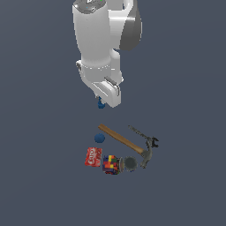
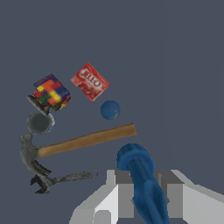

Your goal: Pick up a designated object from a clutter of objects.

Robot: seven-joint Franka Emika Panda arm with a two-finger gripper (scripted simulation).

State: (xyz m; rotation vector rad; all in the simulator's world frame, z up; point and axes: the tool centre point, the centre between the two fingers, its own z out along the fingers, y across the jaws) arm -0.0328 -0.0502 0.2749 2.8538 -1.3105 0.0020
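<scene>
In the exterior view, a flat, unmarked slate-grey floor [image 1: 185, 66] fills the whole frame, with no walls or edges showing. The white Panda arm [image 1: 99, 39] hangs from above, its claw [image 1: 101, 102] raised well clear of the floor with the knobbly blue piece [image 1: 101, 104] showing at its tip. Below it lies the clutter: the blue ball [image 1: 99, 138] just beside the wooden-handled hammer [image 1: 126, 141], a dark adjustable wrench [image 1: 145, 136] touching the hammer's head, and in a row the red packet [image 1: 93, 157], block-filled jar [image 1: 111, 164] and grey can [image 1: 129, 163]. In the wrist view, the claw [image 2: 146, 192] is clamped on the blue piece [image 2: 140, 175], whose knobbed end juts out beyond the fingers [image 2: 119, 194]; the floor [image 2: 183, 52] is bare grey around the hammer [image 2: 83, 140], ball [image 2: 110, 110], packet [image 2: 89, 82], jar [image 2: 51, 92], can [image 2: 40, 122] and wrench.
</scene>
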